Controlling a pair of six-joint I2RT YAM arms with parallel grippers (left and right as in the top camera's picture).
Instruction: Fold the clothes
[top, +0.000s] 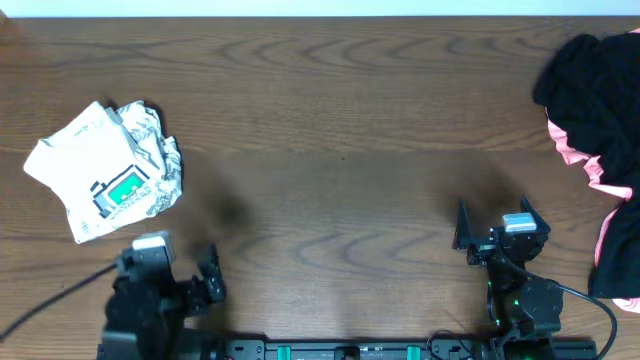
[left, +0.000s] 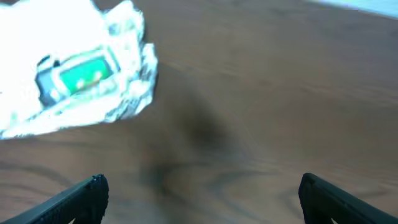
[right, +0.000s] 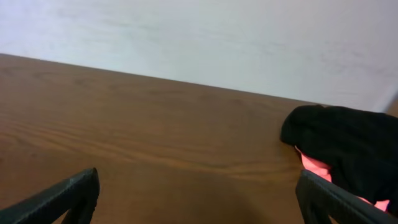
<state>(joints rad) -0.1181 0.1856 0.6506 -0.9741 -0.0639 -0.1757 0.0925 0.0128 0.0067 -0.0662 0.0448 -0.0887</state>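
A folded white T-shirt (top: 85, 165) with a green rectangular print lies at the left of the table, with a leaf-print garment (top: 160, 150) bunched against its right side. Both show blurred in the left wrist view (left: 68, 68). A pile of black clothes (top: 595, 90) with coral-pink cloth (top: 600, 170) lies at the right edge; it also shows in the right wrist view (right: 348, 149). My left gripper (top: 185, 275) is open and empty near the front edge, below the shirt. My right gripper (top: 497, 228) is open and empty at the front right.
The wooden table (top: 340, 150) runs to a pale wall at the back (right: 199, 37). A black cable (top: 50, 295) trails from the left arm.
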